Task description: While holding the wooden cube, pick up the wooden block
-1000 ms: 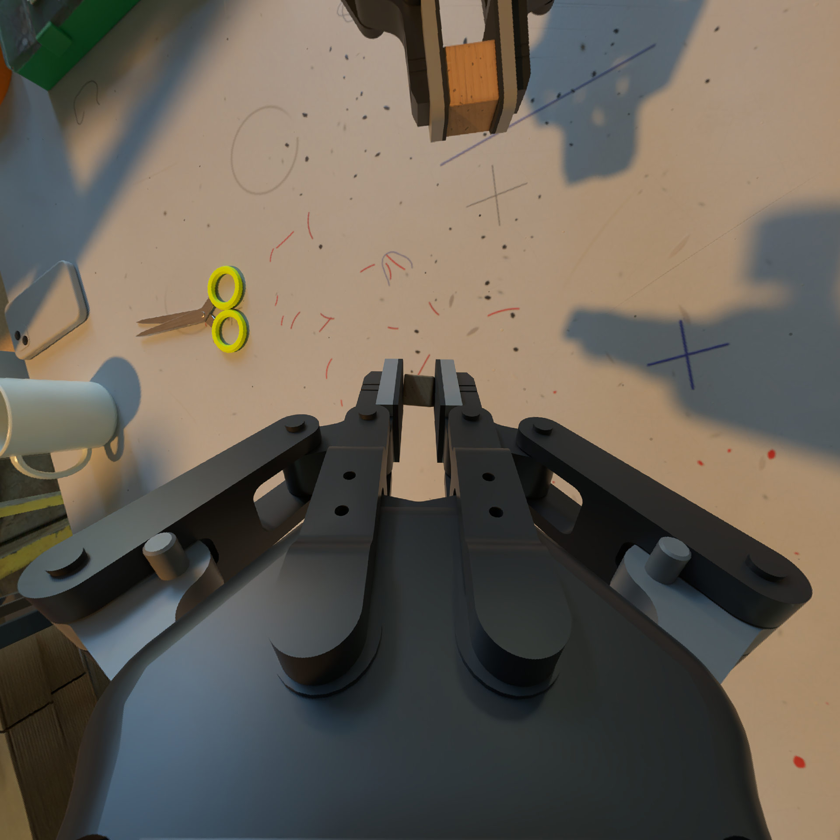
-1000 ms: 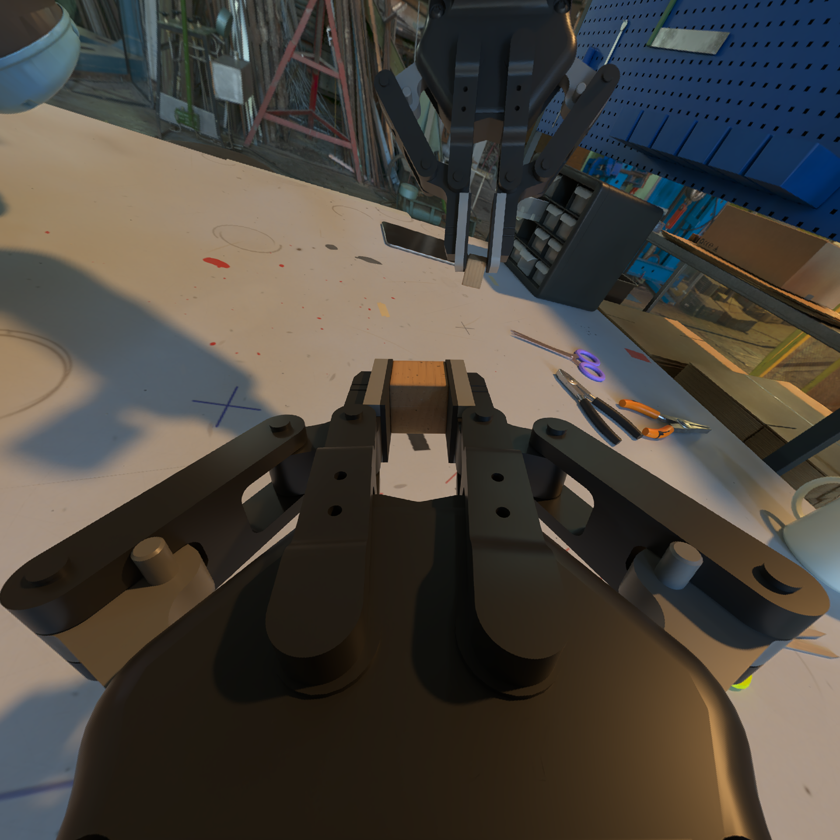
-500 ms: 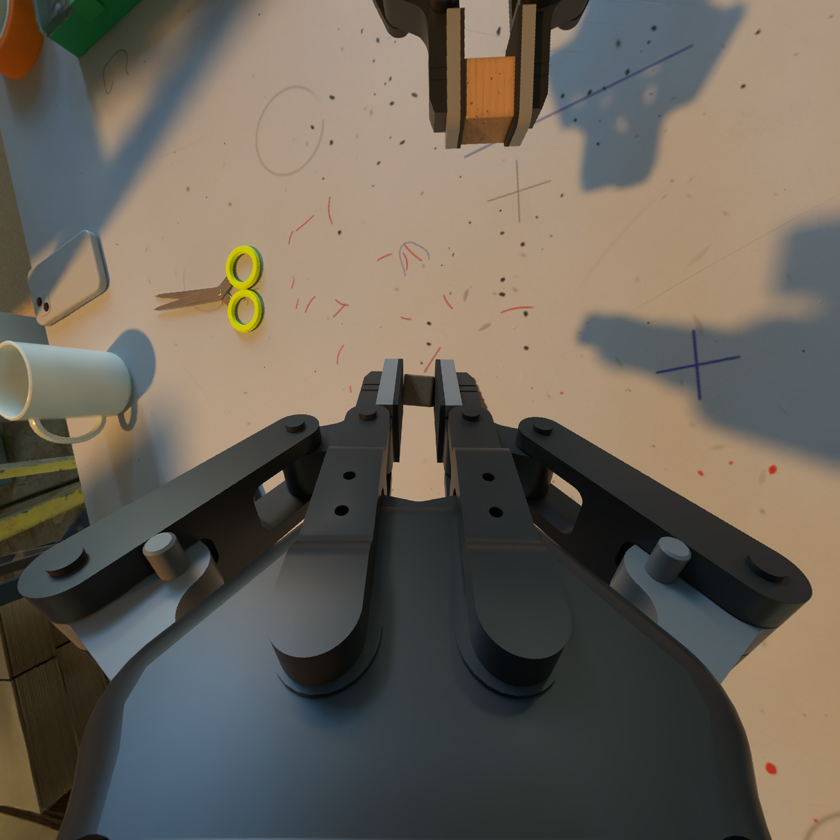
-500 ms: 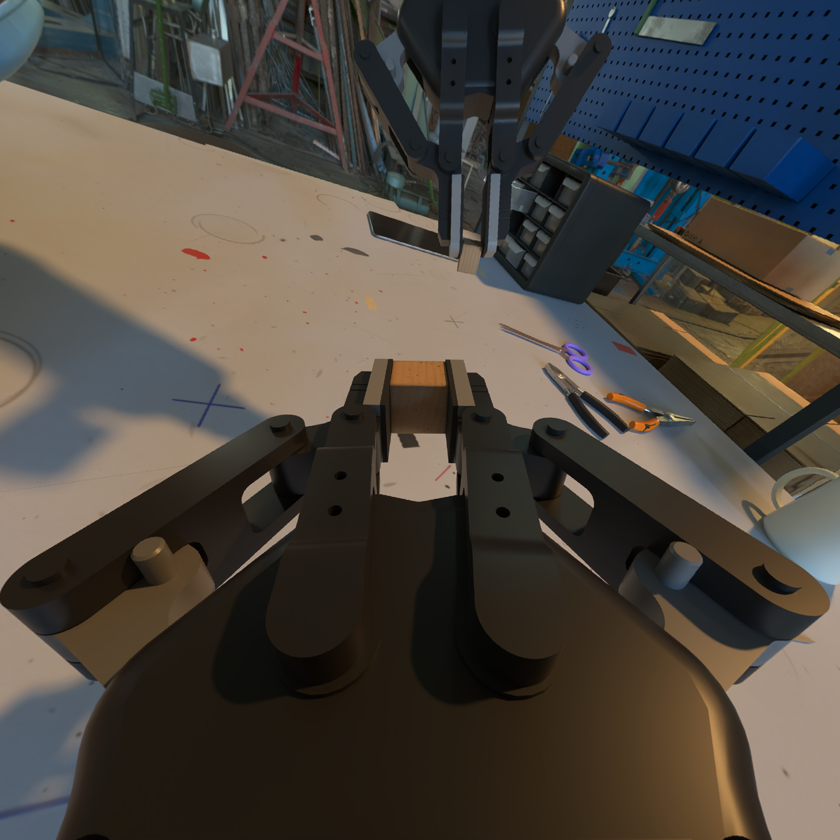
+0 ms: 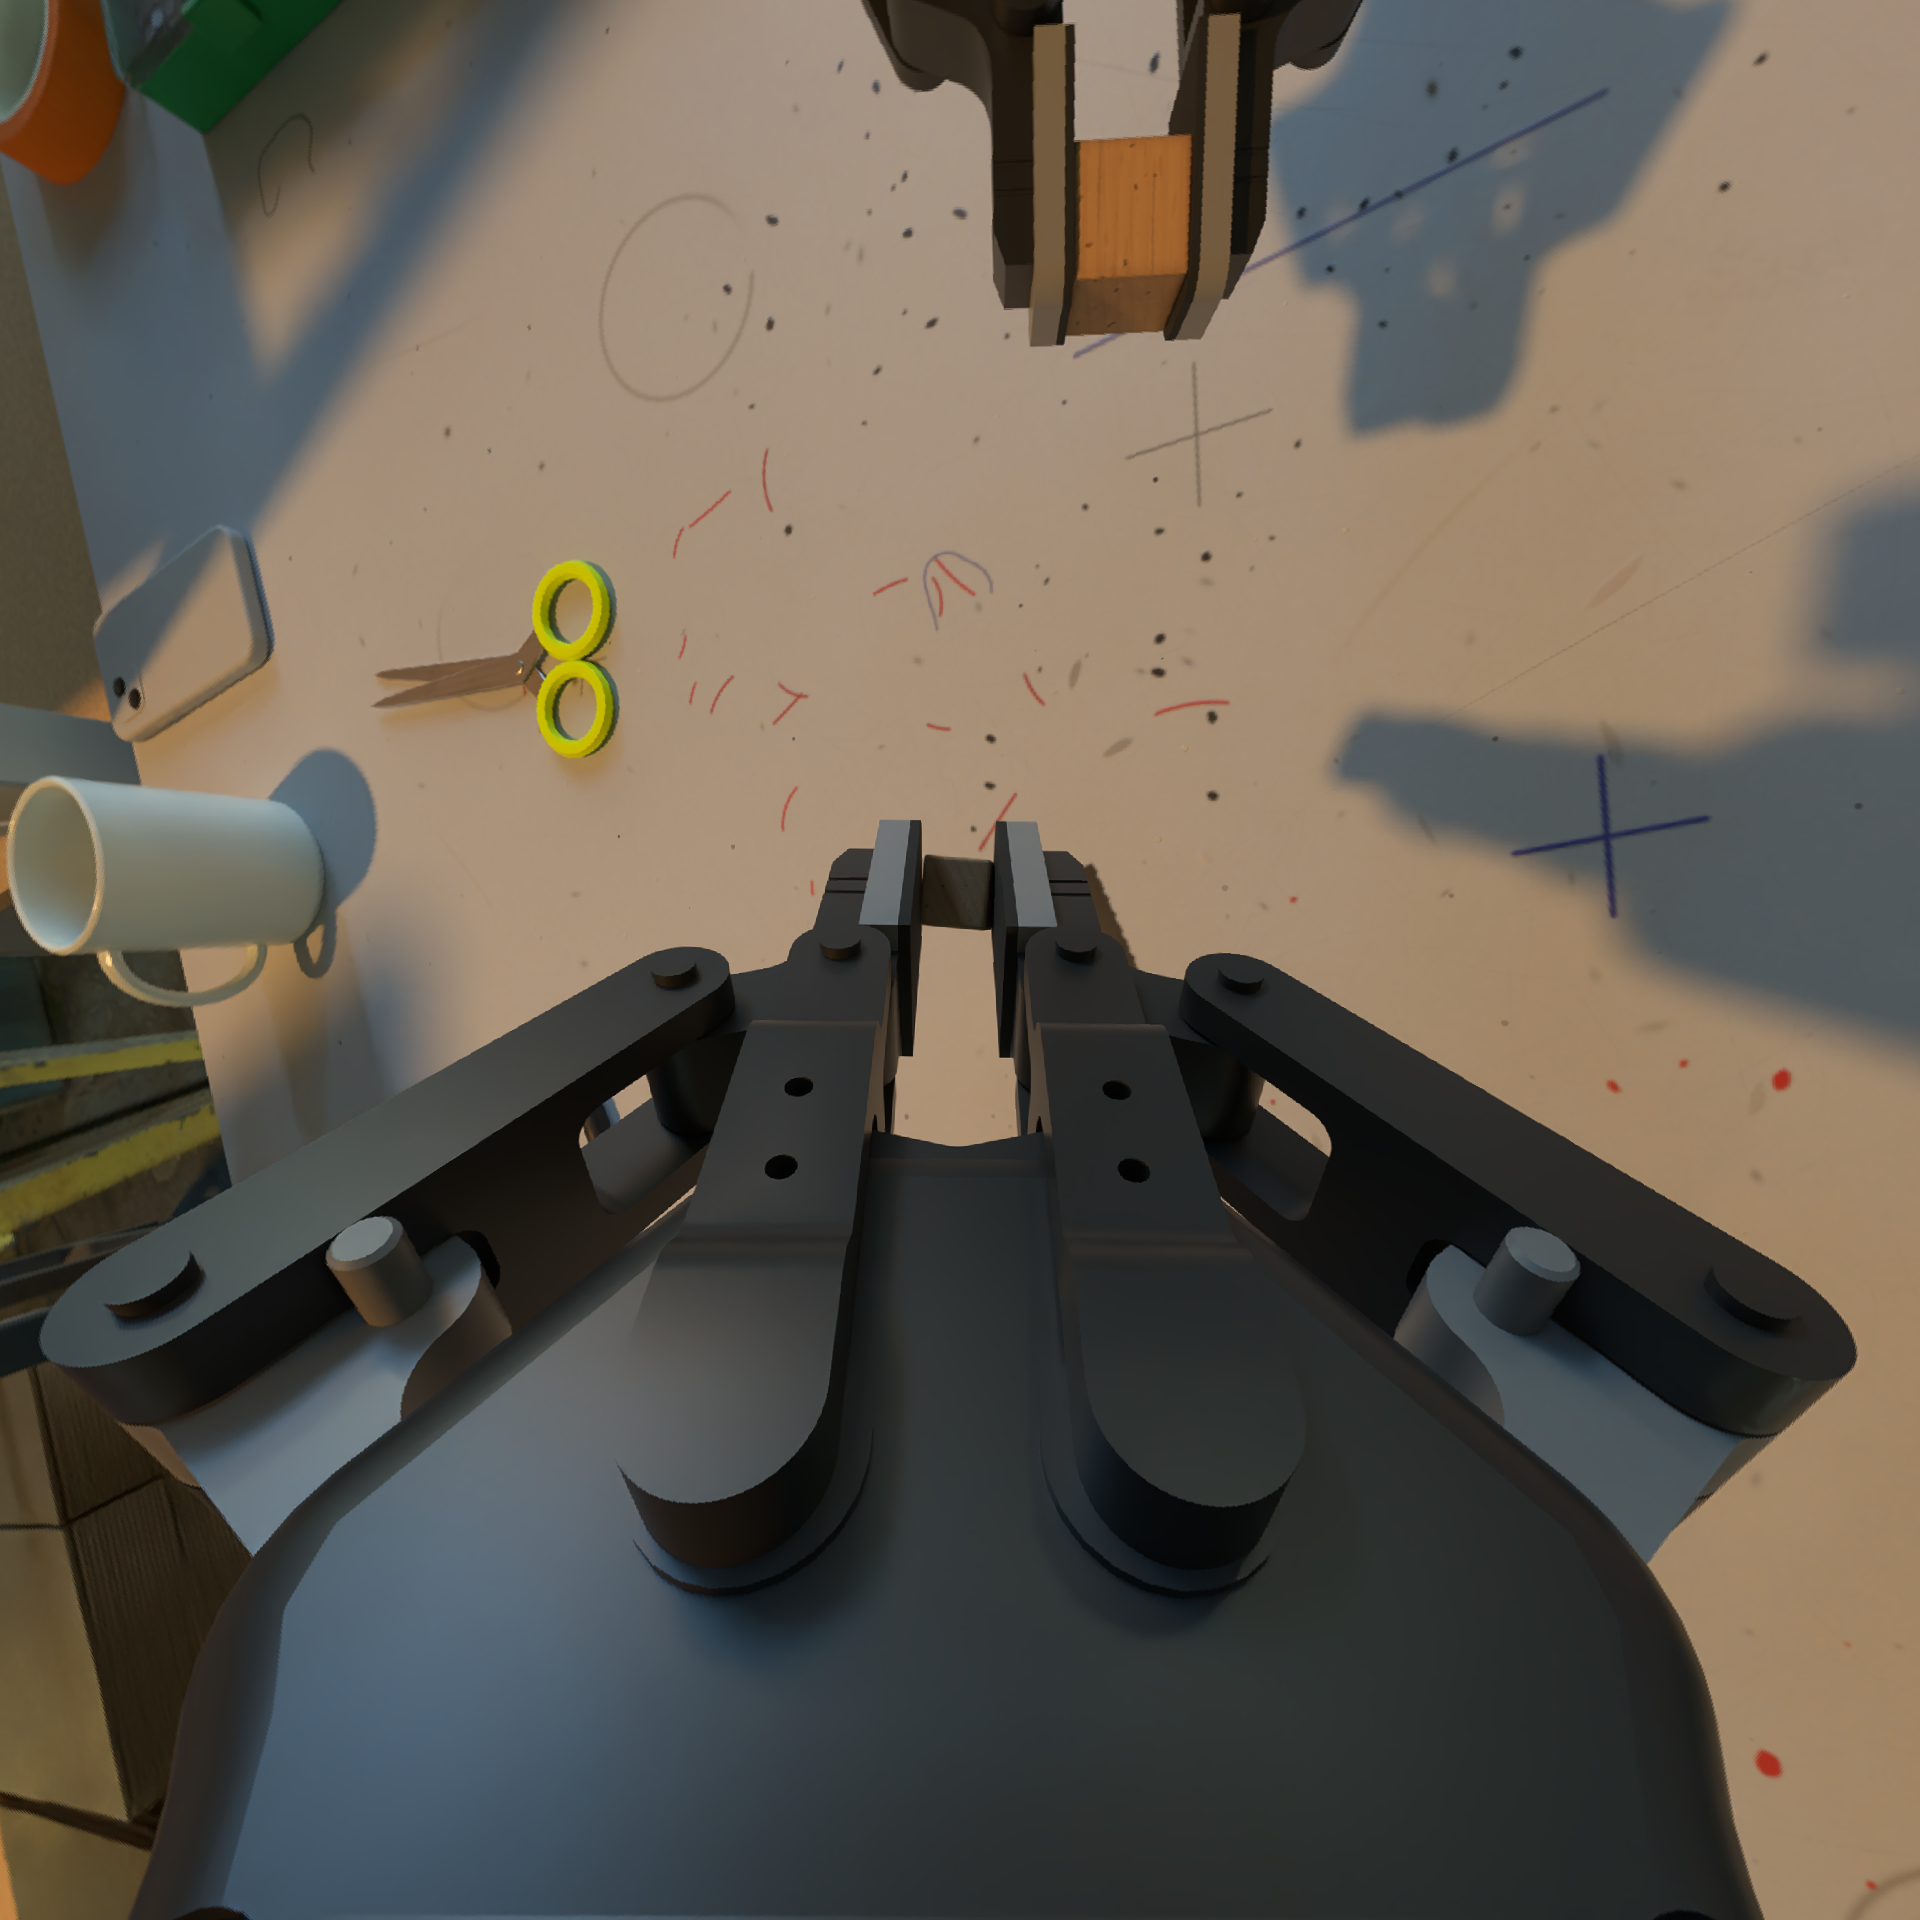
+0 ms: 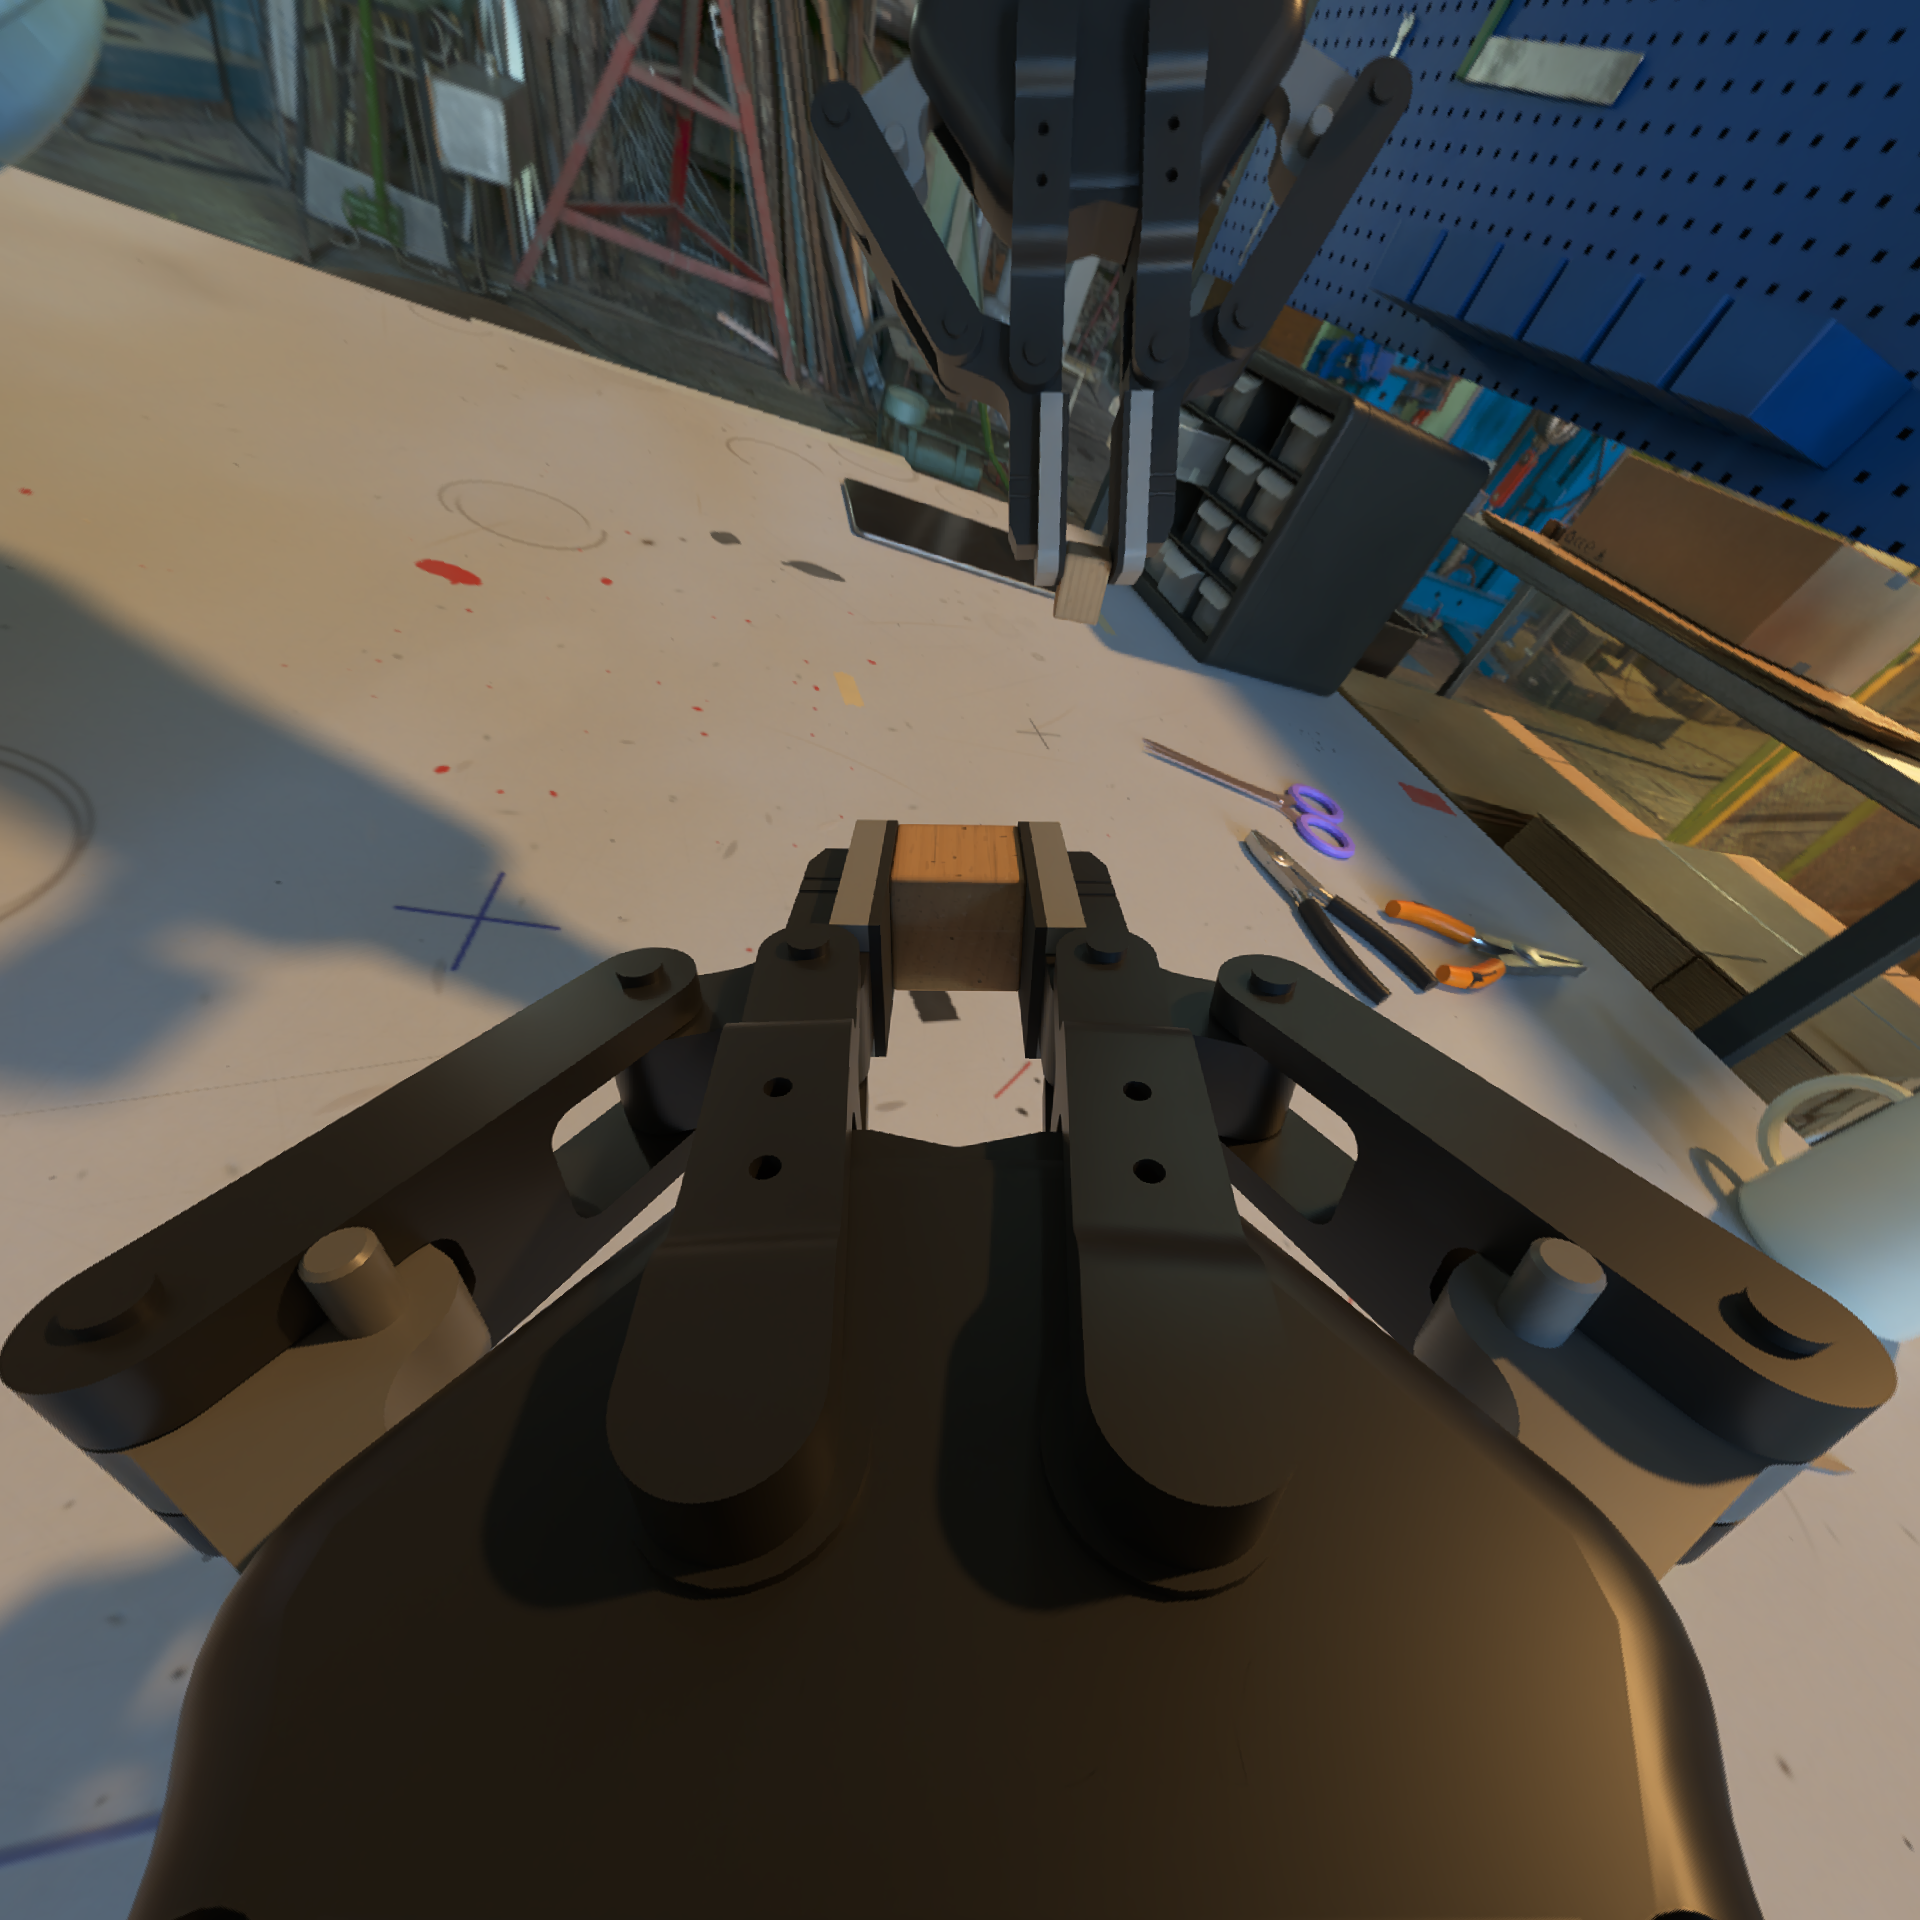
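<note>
Although both grippers are high above the table (image 5: 1351, 623), each one carries a wooden piece, so the task looks nearly finished. The right gripper (image 6: 956, 883) is clenched on the wooden cube (image 6: 954, 909), which fills the space between the two pads and hangs clear of the surface; the same cube shows in the left wrist view at the top, between the pale pads. The left gripper (image 5: 956, 883) is closed on the smaller piece, which I take to be the wooden block (image 5: 956, 891). From its own camera the block is dark and mostly hidden between the fingers, so I cannot say how deep it sits. In the right wrist view it is clearer: the block (image 6: 1081, 594) sticks out a little under the fingertips and seems to be lifted off the table, though the angle makes this hard to confirm.

As far as I can judge, both picks are done, and what is left is only to keep both grasps steady. The yellow scissors (image 5: 540, 665), the phone (image 5: 187, 634) and the white mug (image 5: 166, 868) lie at the left side, well apart from both grippers.
</note>
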Controlling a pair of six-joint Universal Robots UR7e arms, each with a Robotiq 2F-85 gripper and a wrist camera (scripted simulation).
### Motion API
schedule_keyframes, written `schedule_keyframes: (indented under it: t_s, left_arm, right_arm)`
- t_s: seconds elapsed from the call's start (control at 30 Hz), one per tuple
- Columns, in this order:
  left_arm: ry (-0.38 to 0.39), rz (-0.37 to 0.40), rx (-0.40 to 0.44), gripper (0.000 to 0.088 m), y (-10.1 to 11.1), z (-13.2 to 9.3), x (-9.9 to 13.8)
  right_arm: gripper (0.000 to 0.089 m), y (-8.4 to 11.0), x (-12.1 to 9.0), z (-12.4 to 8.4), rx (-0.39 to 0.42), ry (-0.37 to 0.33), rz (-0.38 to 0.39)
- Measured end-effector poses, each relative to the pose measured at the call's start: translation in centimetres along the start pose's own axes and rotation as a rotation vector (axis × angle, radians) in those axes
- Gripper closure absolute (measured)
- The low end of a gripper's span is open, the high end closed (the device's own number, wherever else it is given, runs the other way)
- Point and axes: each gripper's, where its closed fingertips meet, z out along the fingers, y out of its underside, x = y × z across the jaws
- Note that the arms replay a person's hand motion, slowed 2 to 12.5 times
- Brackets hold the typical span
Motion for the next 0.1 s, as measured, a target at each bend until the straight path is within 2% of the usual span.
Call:
schedule_keyframes:
  t_s: [0.1]
  left_arm:
    - [0.011, 0.019, 0.026, 0.0758, -0.18, -0.08, 0.06]
  right_arm:
    - [0.0694, -0.36, -0.11, -0.15, 0.04, -0.009, 0.005]
